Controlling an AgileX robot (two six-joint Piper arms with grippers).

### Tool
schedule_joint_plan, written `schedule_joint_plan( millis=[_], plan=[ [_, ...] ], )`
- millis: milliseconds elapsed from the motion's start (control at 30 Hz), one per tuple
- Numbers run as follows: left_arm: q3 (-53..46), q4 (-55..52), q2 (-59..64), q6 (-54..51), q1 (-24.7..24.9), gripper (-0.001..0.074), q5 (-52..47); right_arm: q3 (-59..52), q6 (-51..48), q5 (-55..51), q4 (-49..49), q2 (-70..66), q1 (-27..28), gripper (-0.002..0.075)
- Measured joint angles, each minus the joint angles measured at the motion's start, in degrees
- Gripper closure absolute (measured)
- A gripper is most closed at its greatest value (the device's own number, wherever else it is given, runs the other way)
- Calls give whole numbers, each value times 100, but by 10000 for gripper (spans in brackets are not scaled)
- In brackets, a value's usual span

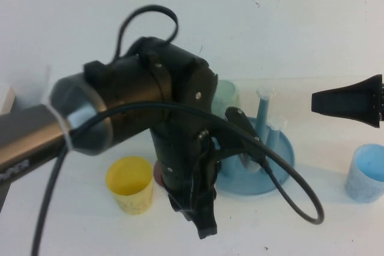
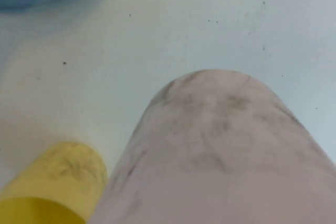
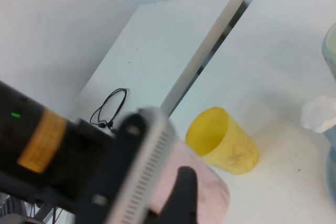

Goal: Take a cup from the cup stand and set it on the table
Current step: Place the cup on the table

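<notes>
Down onto the table (image 1: 90, 232), that looks like the step in hand: best done by lowering straight and slowly, keeping level so the base lands flat, and letting go only once seated. Worth holding off from the cup stand (image 1: 282, 166) at about three o'clock, with its pale green cup (image 1: 227, 97) on a peg, and from the yellow cup (image 1: 130, 184) standing close by at nine o'clock, near enough to be nudged on release. Well away at the far right, a blue cup (image 1: 367, 172), no concern. Now the cup (image 2: 210, 150) itself: pink, speckled, filling the left wrist view, off the stand and tucked under the left arm, only a sliver showing from above at roughly ten o'clock from the tips of the left gripper (image 1: 201, 220). Looks clamped around that cup, pincer narrowed onto its wall with one dark finger (image 3: 184, 192) lying across it. Touching the tabletop or just above it? Cannot tell. Parked high at two o'clock of the stand, the right gripper (image 1: 348, 101), carrying nothing.
</notes>
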State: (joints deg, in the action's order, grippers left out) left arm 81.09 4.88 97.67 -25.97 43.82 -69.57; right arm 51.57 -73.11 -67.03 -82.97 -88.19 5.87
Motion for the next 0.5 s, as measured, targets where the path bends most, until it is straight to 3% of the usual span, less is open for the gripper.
schedule_joint_plan(
  millis=[500],
  plan=[
    [10, -488, 1238, 180, 36, 688, 363, 0, -13, -11, 0, 0, 0, 34]
  ],
)
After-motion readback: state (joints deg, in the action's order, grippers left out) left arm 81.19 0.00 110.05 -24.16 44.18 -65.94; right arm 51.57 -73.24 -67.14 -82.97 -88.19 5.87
